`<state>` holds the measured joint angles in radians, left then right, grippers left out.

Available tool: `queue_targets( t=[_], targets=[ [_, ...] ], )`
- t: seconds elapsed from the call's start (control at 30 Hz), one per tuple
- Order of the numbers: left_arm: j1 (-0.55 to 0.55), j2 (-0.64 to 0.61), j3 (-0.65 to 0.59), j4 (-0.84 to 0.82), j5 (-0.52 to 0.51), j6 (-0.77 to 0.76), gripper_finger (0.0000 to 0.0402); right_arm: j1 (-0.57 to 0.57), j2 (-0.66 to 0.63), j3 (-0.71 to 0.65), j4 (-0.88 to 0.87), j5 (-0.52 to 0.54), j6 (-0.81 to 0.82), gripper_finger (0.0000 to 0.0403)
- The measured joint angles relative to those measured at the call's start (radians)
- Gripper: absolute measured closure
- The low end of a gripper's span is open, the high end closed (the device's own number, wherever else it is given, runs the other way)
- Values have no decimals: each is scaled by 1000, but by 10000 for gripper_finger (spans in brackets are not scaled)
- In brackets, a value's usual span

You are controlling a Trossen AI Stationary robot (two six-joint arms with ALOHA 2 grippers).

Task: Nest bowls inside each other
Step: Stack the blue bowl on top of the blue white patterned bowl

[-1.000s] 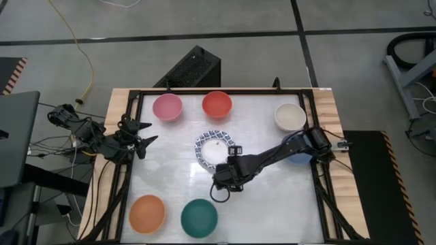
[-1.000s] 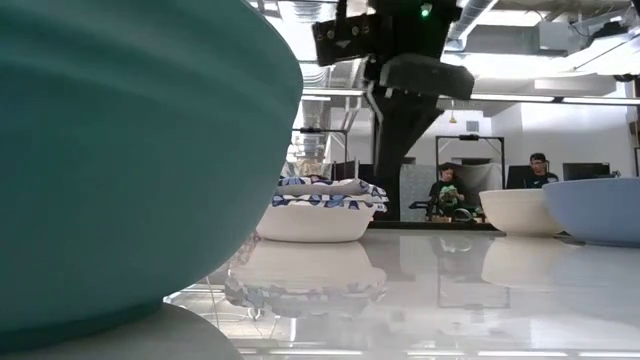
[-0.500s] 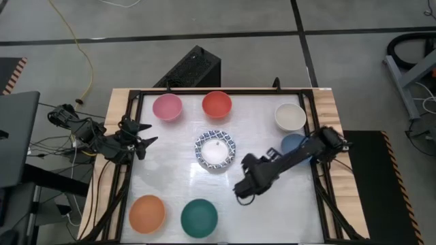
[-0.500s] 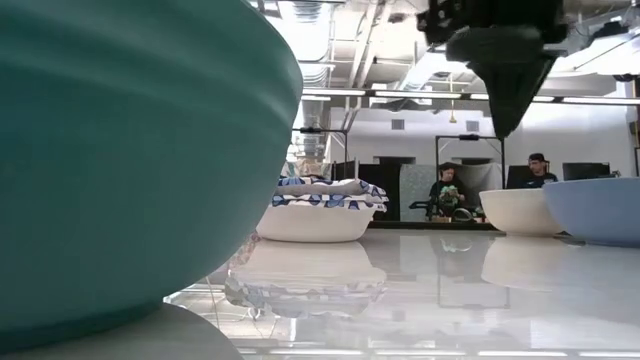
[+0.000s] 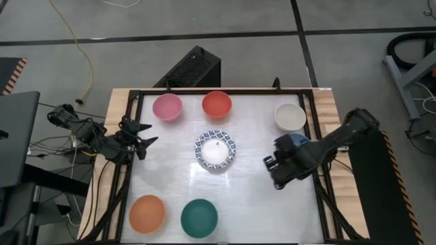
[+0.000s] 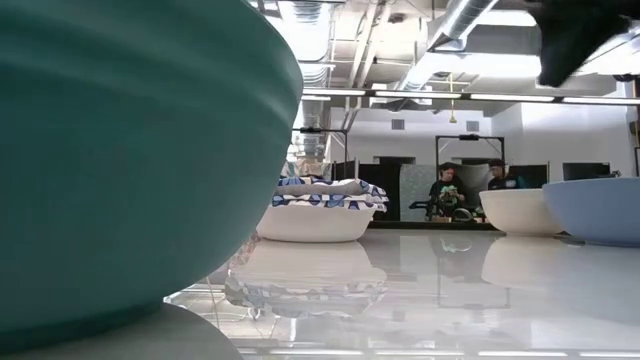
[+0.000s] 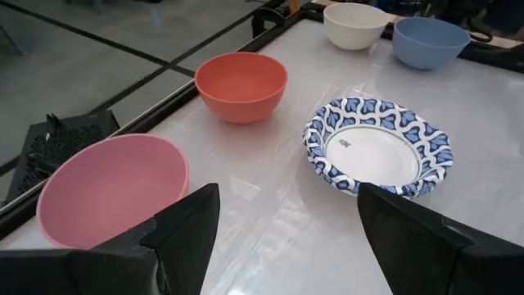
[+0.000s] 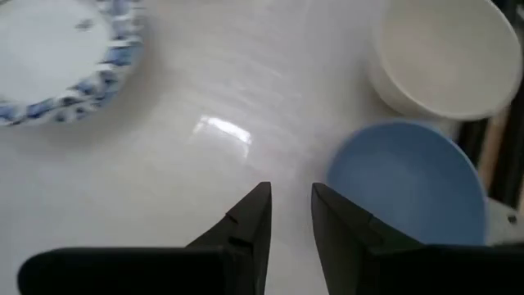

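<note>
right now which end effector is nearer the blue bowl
Right. The right end effector hangs just beside the blue bowl, toward the table's middle. The left end effector waits at the table's far left edge.

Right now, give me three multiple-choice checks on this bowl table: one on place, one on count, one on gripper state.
1. Where is the blue-patterned stack?
A. Near the middle of the table
B. At the near left corner
C. Beside the orange bowl

2. How many bowls or stacks stand apart on the table in the high view?
A. Five
B. Seven
C. Nine

3. What is the right gripper holding?
A. The cream bowl
B. The blue bowl
C. Nothing

Answers:
1. A, the stack sits mid-table, clear of the other bowls.
2. B, pink bowl, red bowl, cream bowl, blue bowl, orange bowl, green bowl and the stack.
3. C, its fingers stand a little apart over bare table beside the blue bowl, nothing between them.
</note>
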<state>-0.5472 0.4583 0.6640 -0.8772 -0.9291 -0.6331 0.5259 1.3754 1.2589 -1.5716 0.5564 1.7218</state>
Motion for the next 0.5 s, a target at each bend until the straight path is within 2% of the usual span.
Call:
queue_targets(
  t=[0.2,0.3,0.5],
  targets=[
    [0,0,0,0,1,0,123,-24,-119,-164,-1,-116,182,295],
    [0,0,0,0,1,0,123,-41,-138,-230,0,-173,193,295],
    [0,0,0,0,1,0,123,-72,-132,-271,14,-177,171,295]
  ],
)
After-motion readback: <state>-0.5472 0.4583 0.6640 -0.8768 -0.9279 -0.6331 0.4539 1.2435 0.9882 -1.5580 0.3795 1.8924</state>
